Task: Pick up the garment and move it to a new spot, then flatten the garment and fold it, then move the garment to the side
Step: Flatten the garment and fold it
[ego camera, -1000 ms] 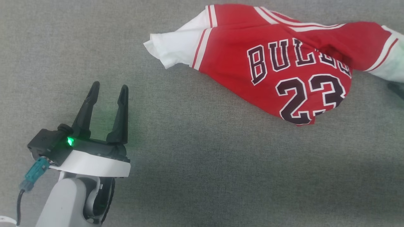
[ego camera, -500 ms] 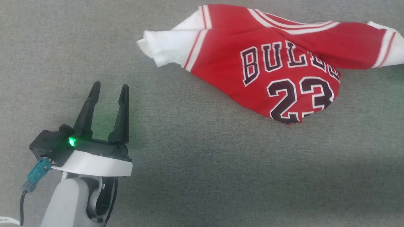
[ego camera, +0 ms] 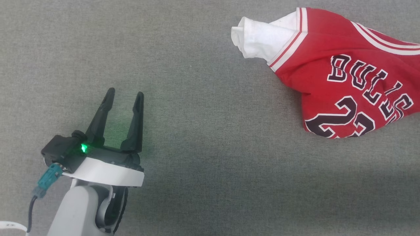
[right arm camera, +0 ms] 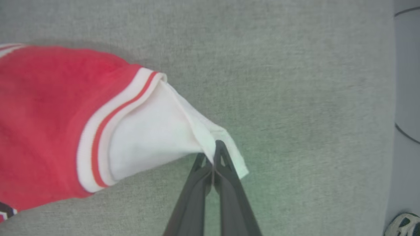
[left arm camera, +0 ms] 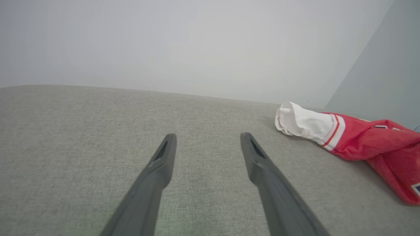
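the garment (ego camera: 331, 59), a red shirt with white sleeves, lies crumpled at about 2 o'clock in the head view and runs off the right edge. its dark "bulls" lettering and "23" face up, creased and partly folded under at the lower hem. one white sleeve (ego camera: 256, 42), edged with red-and-white stripes, sticks out toward 10 o'clock from the red body. in the left wrist view this sleeve and the red cloth beside it rest on the surface at 3 o'clock.

the right gripper (right arm camera: 212, 157) is pinched tight on the hem of the other white sleeve (right arm camera: 154, 137). in the right wrist view its 2 dark fingers meet with the cloth between them, and the sleeve pulls taut from there to the red body at 9 o'clock.

the left gripper (ego camera: 125, 93) sits at 7 o'clock in the head view, well apart from the shirt. its 2 fingers are spread wide and hold nothing, pointing toward 12 o'clock. a green light (ego camera: 84, 148) glows on its base, and a teal plug (ego camera: 49, 177) hangs at its left side.

everything is on a grey woven surface (ego camera: 210, 131). in the right wrist view a shoe (right arm camera: 402, 223) shows at 5 o'clock, on pale floor beyond the surface's edge.
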`<state>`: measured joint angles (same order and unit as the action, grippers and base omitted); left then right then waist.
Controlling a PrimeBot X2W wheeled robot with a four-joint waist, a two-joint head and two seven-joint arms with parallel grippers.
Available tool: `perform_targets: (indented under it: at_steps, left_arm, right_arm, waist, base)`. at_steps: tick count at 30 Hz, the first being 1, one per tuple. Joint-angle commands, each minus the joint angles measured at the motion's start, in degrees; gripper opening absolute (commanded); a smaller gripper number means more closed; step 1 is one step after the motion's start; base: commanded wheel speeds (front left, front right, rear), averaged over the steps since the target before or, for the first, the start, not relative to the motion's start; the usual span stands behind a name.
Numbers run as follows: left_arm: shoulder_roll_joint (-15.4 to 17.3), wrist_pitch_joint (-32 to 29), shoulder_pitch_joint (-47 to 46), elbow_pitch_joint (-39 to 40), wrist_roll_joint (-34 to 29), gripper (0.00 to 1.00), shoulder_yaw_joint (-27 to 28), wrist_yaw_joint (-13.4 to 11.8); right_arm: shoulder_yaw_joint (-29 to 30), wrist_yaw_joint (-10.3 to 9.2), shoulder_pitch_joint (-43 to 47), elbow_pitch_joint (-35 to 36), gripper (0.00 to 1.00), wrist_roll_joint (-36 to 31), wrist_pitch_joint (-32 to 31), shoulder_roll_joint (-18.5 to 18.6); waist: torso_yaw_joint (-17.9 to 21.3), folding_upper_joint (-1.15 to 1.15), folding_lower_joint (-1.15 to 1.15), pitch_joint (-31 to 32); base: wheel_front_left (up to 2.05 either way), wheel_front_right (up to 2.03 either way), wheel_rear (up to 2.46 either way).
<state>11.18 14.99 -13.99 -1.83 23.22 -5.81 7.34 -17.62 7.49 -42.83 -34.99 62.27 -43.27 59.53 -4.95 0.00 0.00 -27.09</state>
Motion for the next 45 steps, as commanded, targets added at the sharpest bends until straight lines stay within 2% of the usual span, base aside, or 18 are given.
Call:
perform_targets:
  at_steps: [1,5,6,7,8,12,18,20,21,22,25,29,33,36,42,43,44,45]
  left_arm:
    - [0.6,0.3,-0.7,-0.2,0.2,1.0,-0.5,0.2]
    - [2.4,0.3,-2.2,-0.2,0.2,1.0,-1.1,0.2]
    - [3.0,0.3,-2.7,-0.3,0.3,1.0,-1.5,0.2]
    - [3.9,0.3,-3.2,-0.3,0.3,1.0,-1.9,0.2]
    - [4.9,0.3,-3.9,-0.4,0.4,1.0,-2.3,0.2]
    - [10.3,-1.0,-9.1,-0.1,0.4,1.0,-5.9,0.2]
    - [19.5,-9.0,-22.6,0.8,5.2,1.0,-14.8,0.2]
    - [20.8,-11.1,-25.3,0.6,7.0,1.0,-16.7,0.2]
    - [21.7,-13.8,-27.7,0.1,9.1,1.0,-18.9,0.2]
    - [23.7,-19.2,-33.3,-1.0,13.5,1.0,-23.0,0.2]
    - [25.1,-29.3,-40.2,-4.1,22.7,1.0,-28.9,0.2]
    - [24.4,-45.1,-47.1,-11.6,35.0,1.0,-33.0,0.2]
    - [22.6,-59.4,-51.8,-19.0,41.5,1.0,-35.8,0.1]
    - [20.9,-63.0,-53.8,-23.6,43.8,1.0,-35.5,-1.1]
    - [17.9,-64.0,-55.0,-29.2,46.9,1.0,-35.0,-0.8]
    - [17.7,-64.0,-55.1,-29.8,46.5,0.86,-35.3,-0.7]
    - [17.8,-63.7,-55.2,-30.2,45.9,0.48,-35.7,-0.5]
    - [17.6,-63.3,-55.1,-30.7,45.8,0.02,-35.9,-0.5]
  right_arm:
    - [0.6,0.0,-0.7,-1.7,0.0,-1.9,1.1,-2.0]
    - [2.4,-0.01,-1.7,-4.4,0.0,-5.4,4.2,-6.8]
    - [2.6,-0.01,-1.6,-4.3,0.15,-6.5,5.4,-7.4]
    - [3.0,-0.01,-1.6,-3.9,0.49,-7.4,7.0,-7.9]
    - [3.6,-0.01,-1.6,-3.8,1.0,-7.9,8.4,-8.3]
    - [5.2,-0.01,1.0,-0.3,1.0,-9.9,13.9,-8.3]
    - [9.6,0.0,8.0,10.2,1.0,-8.7,24.3,-9.3]
    - [10.1,0.0,9.9,12.6,1.0,-8.2,25.6,-9.7]
    - [10.4,0.01,11.7,15.2,1.0,-7.9,27.1,-10.0]
    - [10.9,0.0,15.1,20.4,1.0,-6.8,29.4,-11.2]
    - [10.6,-0.01,19.5,26.3,1.0,-6.8,31.5,-13.2]
    - [10.2,0.0,22.5,30.9,1.0,-8.7,32.6,-15.8]
    - [10.4,0.0,23.4,33.4,1.0,-10.2,32.0,-17.7]
    - [10.8,0.0,23.4,34.3,1.0,-11.1,31.6,-18.8]
    - [11.1,0.0,22.4,35.2,1.0,-12.7,30.6,-20.6]
    - [11.1,0.0,22.4,35.3,1.0,-12.9,30.6,-20.8]
    - [11.1,0.0,22.3,35.3,1.0,-13.3,30.4,-21.0]
    - [11.1,0.0,22.1,35.4,1.0,-13.4,30.3,-21.2]
  waist:
    - [-0.1,0.0,0.0,0.2]
    - [0.6,0.0,0.0,0.7]
    - [0.9,0.0,0.0,0.8]
    - [1.2,0.0,0.0,1.0]
    - [1.6,0.0,0.0,1.1]
    - [3.5,0.0,0.0,1.6]
    - [7.6,0.0,0.0,1.7]
    - [8.3,0.0,0.0,1.6]
    - [9.0,0.0,0.0,1.5]
    - [10.5,0.0,0.0,1.2]
    - [12.8,0.0,0.0,0.6]
    - [15.3,0.0,0.0,0.0]
    - [17.2,0.0,0.0,-1.0]
    - [18.2,0.0,0.0,-1.9]
    - [19.5,0.0,0.0,-3.3]
    - [19.6,0.0,0.0,-3.4]
    - [19.6,0.0,0.0,-3.5]
    - [19.6,0.0,0.0,-3.5]
  base:
    - [0.0,0.0,0.0]
    - [0.0,0.0,0.0]
    - [0.0,0.0,0.0]
    - [0.0,0.0,0.0]
    - [0.0,0.0,0.0]
    - [0.0,0.0,0.0]
    - [0.0,0.0,0.0]
    - [0.0,0.0,0.0]
    - [0.0,0.0,0.0]
    - [0.0,0.0,0.0]
    - [0.0,0.0,0.0]
    - [0.0,0.0,0.0]
    - [0.0,0.0,0.0]
    - [0.0,0.0,0.0]
    - [0.0,0.0,0.0]
    - [0.0,0.0,0.0]
    - [0.0,0.0,0.0]
    - [0.0,0.0,0.0]
